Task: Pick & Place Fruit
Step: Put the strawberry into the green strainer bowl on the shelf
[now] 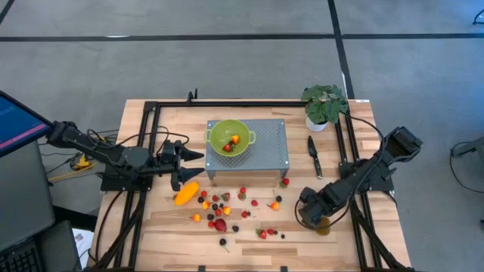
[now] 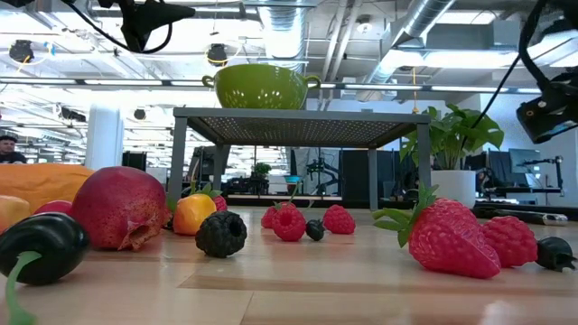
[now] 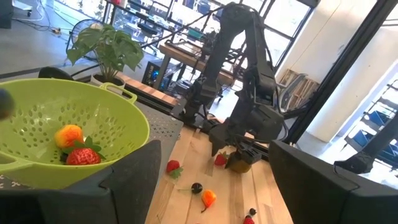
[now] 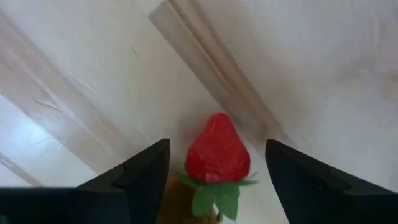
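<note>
We count one green colander (image 1: 229,139) on one grey metal stand (image 1: 268,143), and inside the colander three pieces of fruit: one strawberry (image 3: 83,155), one small orange piece (image 3: 68,134) and one small dark berry. Beside the stand we see one potted plant (image 1: 324,105) and one knife (image 1: 314,156). In front of the stand on the counter (image 1: 378,242) lie one long orange-yellow fruit (image 1: 186,193), one larger red fruit (image 1: 220,224), and some two dozen scattered small berries; we cannot count them exactly.
</note>
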Controlling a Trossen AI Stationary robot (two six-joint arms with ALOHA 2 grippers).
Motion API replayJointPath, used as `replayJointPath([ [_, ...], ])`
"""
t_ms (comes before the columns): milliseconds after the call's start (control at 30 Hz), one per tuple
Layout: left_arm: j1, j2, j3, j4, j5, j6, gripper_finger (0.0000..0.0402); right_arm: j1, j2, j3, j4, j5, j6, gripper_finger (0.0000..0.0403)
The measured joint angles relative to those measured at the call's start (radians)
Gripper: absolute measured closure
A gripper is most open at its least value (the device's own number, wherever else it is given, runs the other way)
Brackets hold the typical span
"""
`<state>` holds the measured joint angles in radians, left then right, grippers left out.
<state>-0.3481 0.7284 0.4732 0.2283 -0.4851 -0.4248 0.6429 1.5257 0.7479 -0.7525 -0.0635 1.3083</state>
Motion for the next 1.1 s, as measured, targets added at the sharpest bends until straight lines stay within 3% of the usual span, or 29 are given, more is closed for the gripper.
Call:
replayJointPath([
  [300,0.000,0.000,0.000,0.001,0.000,0.000,0.0111,0.014,0.000,0.000,0.001,0.000,0.002,0.0159],
  [733,0.000,0.000,0.000,0.006,0.000,0.000,0.0111,-0.017,-0.001,0.001,0.002,0.001,-0.031,0.0289],
  [1100,0.000,0.000,0.000,0.007,0.000,0.000,0.0111,-0.024,-0.001,0.001,0.006,0.004,-0.062,0.0266],
])
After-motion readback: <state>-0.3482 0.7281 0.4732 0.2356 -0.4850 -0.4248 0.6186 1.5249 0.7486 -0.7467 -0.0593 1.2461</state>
